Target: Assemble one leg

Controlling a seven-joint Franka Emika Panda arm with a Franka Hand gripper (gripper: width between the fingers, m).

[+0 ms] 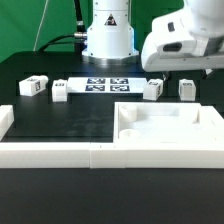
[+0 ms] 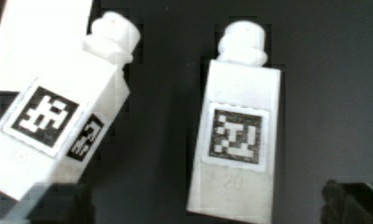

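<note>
Four white legs with black-and-white tags lie on the black table: two at the exterior view's left [image 1: 33, 86] [image 1: 60, 92] and two at the right [image 1: 152, 89] [image 1: 187, 90]. My gripper [image 1: 172, 70] hovers above the right pair. In the wrist view one leg [image 2: 236, 140] lies in line between my two dark fingertips [image 2: 48, 205], with its lower end reaching between them and gaps on both sides. A second leg [image 2: 58, 110] lies beside it, tilted. The gripper [image 2: 201, 205] is open and holds nothing.
The marker board [image 1: 107, 84] lies in front of the robot base [image 1: 107, 35]. The large flat white square piece [image 1: 170, 135] with raised rim sits at the front right. A long white bar [image 1: 45, 152] runs along the front left.
</note>
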